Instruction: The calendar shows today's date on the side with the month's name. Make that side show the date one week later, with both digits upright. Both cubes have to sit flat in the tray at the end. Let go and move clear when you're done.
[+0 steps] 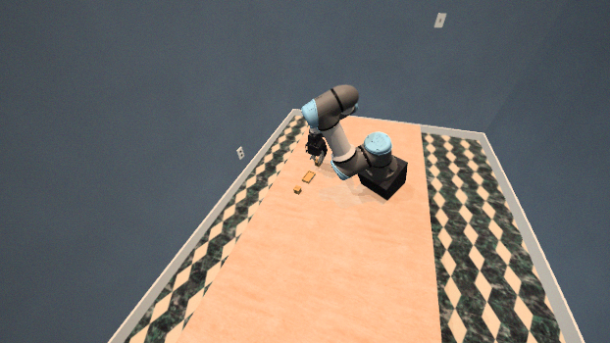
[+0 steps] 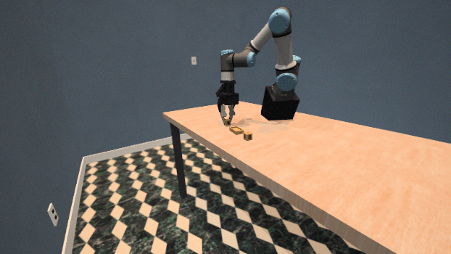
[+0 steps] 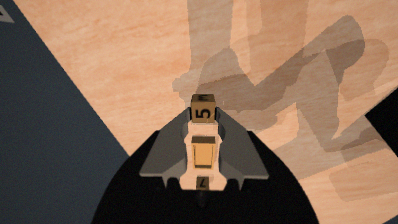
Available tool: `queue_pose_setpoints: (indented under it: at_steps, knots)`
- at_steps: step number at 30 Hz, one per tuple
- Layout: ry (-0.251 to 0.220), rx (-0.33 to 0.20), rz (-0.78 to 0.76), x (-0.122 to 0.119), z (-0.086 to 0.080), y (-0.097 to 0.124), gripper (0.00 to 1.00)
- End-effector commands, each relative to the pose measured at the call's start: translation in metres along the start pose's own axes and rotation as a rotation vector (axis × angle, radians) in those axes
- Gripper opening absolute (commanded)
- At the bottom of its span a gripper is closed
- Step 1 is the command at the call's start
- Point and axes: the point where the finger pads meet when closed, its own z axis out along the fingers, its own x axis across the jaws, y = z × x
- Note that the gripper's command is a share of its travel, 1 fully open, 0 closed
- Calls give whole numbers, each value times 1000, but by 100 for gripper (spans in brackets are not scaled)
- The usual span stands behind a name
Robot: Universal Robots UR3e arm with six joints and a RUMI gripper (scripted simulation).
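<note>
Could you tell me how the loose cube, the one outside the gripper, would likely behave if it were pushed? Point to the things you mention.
The loose cube (image 1: 297, 190) (image 2: 248, 136) (image 3: 202, 183) would probably slide rather than roll, given its flat faces. Its squat shape suggests it wouldn't tip easily under a low push.

Plain tiled room, likely a lab setup

I'd call this a bare robot test room, though its exact kind I can't tell. My landmark is the long wooden table (image 1: 314, 255) (image 2: 344, 160): the arm's black base block (image 1: 382, 182) (image 2: 280, 106) stands on it, diamond-patterned flooring (image 1: 471, 230) (image 2: 145, 203) lies below, and blue-grey walls (image 1: 123, 98) (image 2: 109, 54) rise beyond.
</note>
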Motion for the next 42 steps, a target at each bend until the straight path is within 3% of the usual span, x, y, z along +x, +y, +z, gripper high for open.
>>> queue_pose_setpoints:
  at_steps: [1,16,25,31,42]
  knots:
    - [3,-1,-1,0,-10,0,10]
    - [3,-1,-1,0,-64,0,10]
    - [3,-1,-1,0,-85,0,10]
    - [3,-1,-1,0,-93,0,10]
    - [4,-2,-1,0,-94,0,10]
